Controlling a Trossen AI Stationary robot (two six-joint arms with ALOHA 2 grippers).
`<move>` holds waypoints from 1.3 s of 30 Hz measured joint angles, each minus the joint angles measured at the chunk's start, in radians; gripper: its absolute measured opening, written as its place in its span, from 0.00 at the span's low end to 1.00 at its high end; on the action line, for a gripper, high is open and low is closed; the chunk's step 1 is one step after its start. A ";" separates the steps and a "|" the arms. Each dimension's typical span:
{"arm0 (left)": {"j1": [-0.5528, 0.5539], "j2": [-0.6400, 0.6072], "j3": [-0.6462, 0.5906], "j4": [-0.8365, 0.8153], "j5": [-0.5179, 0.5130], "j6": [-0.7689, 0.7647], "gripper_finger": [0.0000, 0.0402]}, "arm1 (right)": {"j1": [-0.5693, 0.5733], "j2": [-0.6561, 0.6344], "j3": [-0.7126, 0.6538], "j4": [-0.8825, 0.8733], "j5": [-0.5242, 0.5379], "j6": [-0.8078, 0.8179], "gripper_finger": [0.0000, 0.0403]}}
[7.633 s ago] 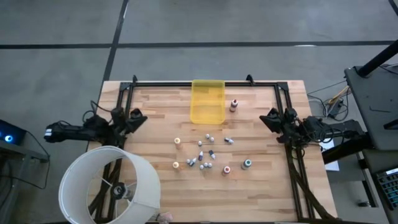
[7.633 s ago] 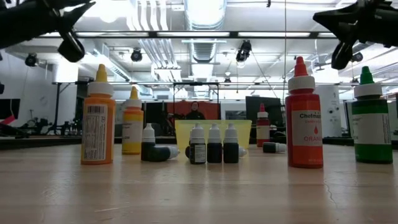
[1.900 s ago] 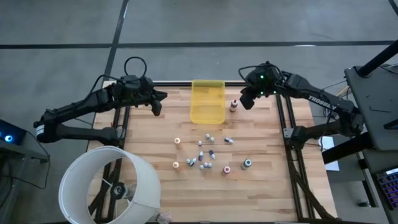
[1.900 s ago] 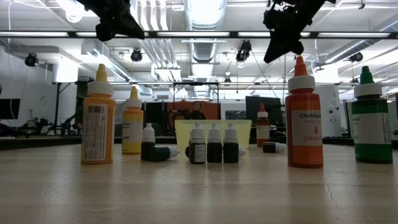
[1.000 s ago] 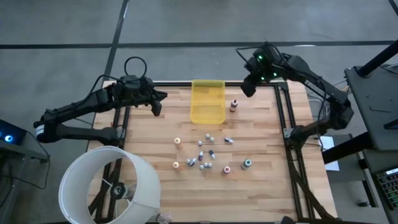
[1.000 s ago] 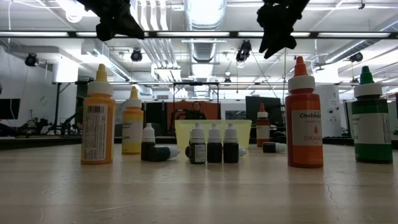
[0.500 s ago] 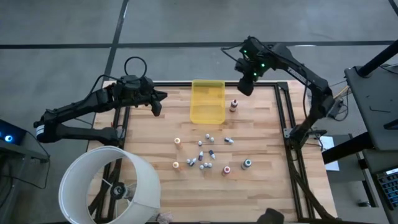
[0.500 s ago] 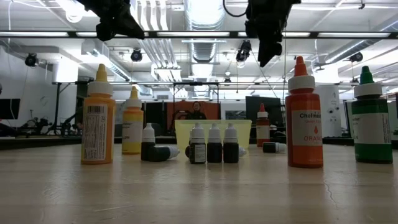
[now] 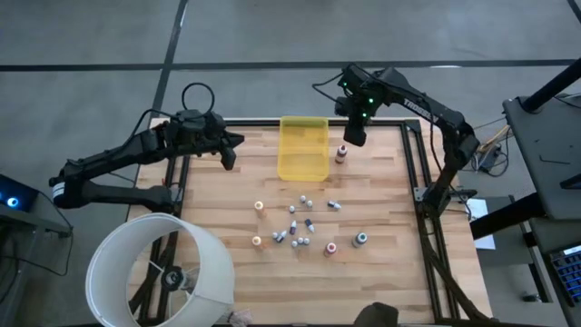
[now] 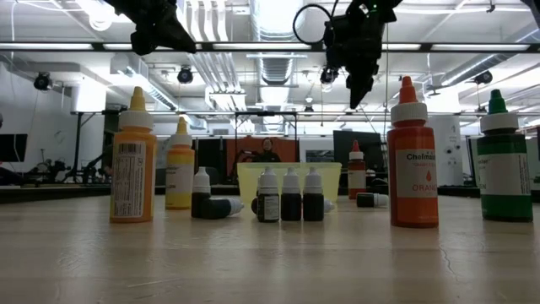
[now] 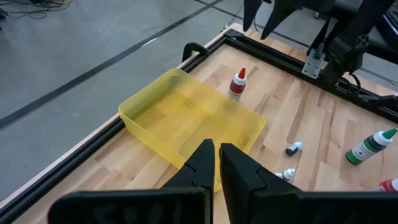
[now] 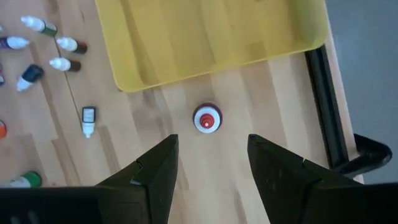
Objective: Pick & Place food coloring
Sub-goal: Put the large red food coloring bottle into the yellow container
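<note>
The food coloring bottles stand and lie in a loose cluster [image 9: 298,222] on the wooden table; larger orange [image 10: 133,160], red [image 10: 413,160] and green [image 10: 504,160] ones stand upright around it. One red-capped bottle [image 12: 207,119] stands alone beside the yellow tray [image 9: 303,147]. My right gripper [image 12: 211,168] hangs open above this bottle, fingers pointing down, touching nothing. My left gripper [image 11: 214,163] is shut and empty, in the air over the table's far left [image 9: 229,156].
A black frame rail [image 9: 413,154] runs round the table's edges. A white round lampshade-like object [image 9: 159,272] overlaps the near left corner. Bare wood lies between the tray and the bottle cluster. A person [image 10: 266,150] shows far off in the room.
My right gripper has swung from the far right corner toward the table's left along the far edge, turned to point down, and come over the red-capped bottle beside the tray. It has opened.
</note>
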 joint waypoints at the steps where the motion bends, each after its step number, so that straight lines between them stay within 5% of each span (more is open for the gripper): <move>1: 0.000 0.000 0.000 0.000 0.000 0.000 0.00 | 0.000 0.006 -0.003 -0.002 0.000 -0.007 0.46; 15: 0.001 0.000 0.000 0.000 0.000 0.000 0.00 | 0.025 0.110 -0.013 0.004 0.009 -0.058 0.46; 39: 0.000 0.000 0.000 0.000 0.000 -0.006 0.00 | 0.026 0.085 -0.205 0.174 0.083 -0.012 0.46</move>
